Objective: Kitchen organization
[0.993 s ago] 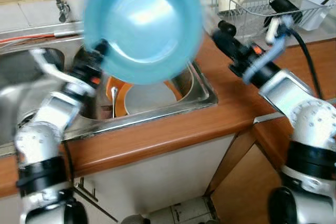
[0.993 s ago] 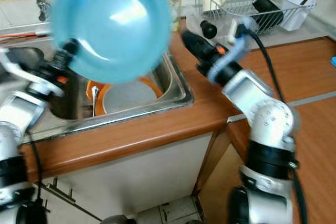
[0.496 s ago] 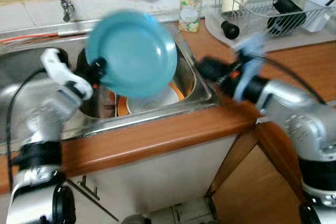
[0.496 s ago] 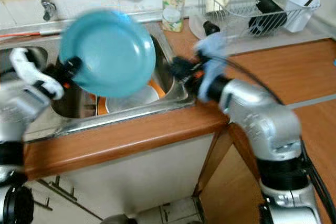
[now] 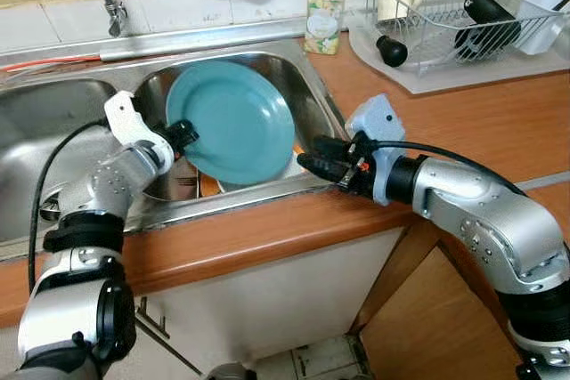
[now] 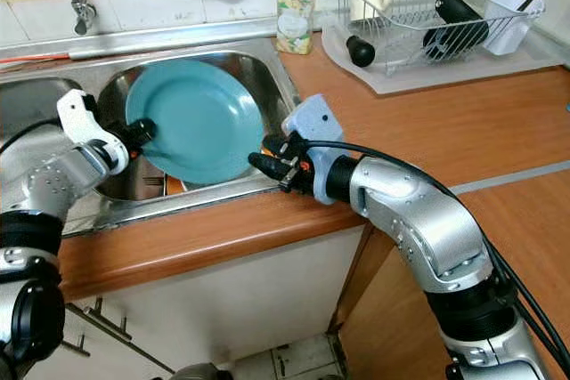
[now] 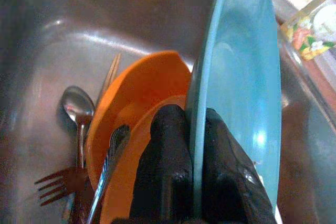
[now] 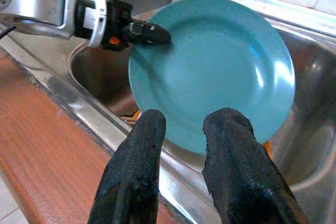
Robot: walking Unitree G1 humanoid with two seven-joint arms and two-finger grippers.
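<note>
A blue plate (image 5: 232, 122) is held on edge inside the sink (image 5: 317, 95), its rim pinched between the fingers of the left gripper (image 7: 193, 145). An orange plate (image 7: 137, 103) and cutlery (image 7: 79, 109) are seen just below those jaws. The right gripper (image 8: 184, 129) is poised near the plate's opposite rim, jaws slightly parted and nothing clasped.
</note>
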